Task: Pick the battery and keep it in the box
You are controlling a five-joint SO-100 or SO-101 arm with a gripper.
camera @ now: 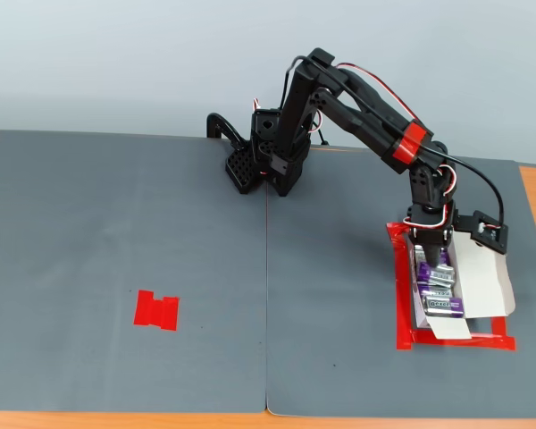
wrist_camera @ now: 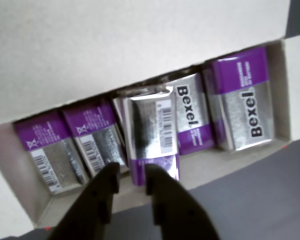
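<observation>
The box [wrist_camera: 140, 45] is a white carton with its flap folded back, and it lies inside the red tape frame in the fixed view [camera: 482, 277]. Several purple and silver batteries lie side by side in it. One more battery [wrist_camera: 150, 130] rests tilted on top of the middle ones, purple end toward me. My gripper [wrist_camera: 132, 180] hangs just above that end. Its black jaws stand a narrow gap apart. The right finger [wrist_camera: 157, 190] is in front of the battery's end and the battery is not pinched between the fingers. In the fixed view the gripper [camera: 427, 253] points down into the box.
A red tape frame [camera: 402, 295] surrounds the box at the right of the grey mat. A red tape mark [camera: 156, 310] lies at the left of the mat. The arm's base [camera: 268, 161] stands at the mat's far edge.
</observation>
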